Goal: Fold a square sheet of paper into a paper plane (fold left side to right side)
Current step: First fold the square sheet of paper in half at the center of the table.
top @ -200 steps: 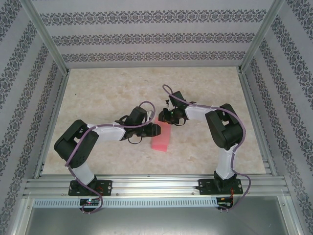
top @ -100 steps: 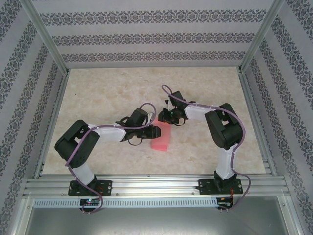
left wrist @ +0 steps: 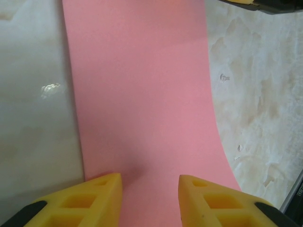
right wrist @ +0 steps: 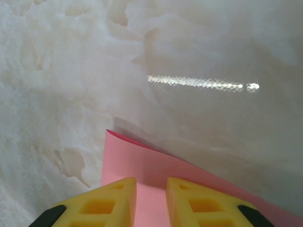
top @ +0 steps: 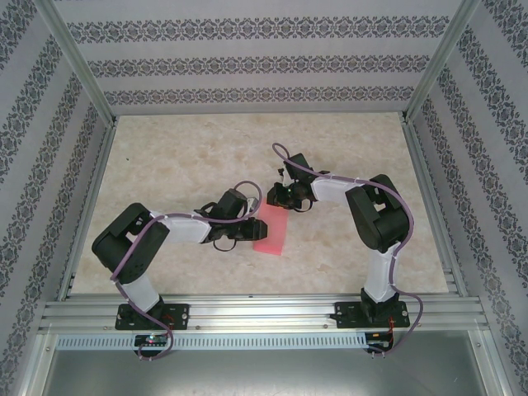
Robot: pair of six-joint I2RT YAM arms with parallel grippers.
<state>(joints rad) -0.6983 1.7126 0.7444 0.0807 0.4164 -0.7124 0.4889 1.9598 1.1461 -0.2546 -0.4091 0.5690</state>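
The square sheet of paper (top: pixel 273 233) is seen near the middle of the counter (top: pixel 165 157) as a narrow folded strip, one end under the left hand (top: pixel 251 230) and the far end under the right hand (top: pixel 280 196). The main risk is judged to be a sprung or skewed fold. In the right wrist view the upper layer is lifted slightly at the far corner, so the crease does not look fully pressed there. If a hand is dragged along the strip, the thin paper could be pushed across the smooth counter, the two layers could be shifted apart, and the error would be carried into every later fold. An edge could also be caught by a fingertip and crumpled. The left hand's fingers (left wrist: pixel 102 201) are held apart with the paper flat beneath them and nothing grasped. The right hand's fingers (right wrist: pixel 111 201) are nearly closed, with a narrow gap and nothing pinched; whether their tips bear on the paper cannot be told for certain. The left arm is folded back at the elbow, its forearm laid low towards the centre. The right arm is bent over from its base, its forearm reaching left and its wrist tipped downward.
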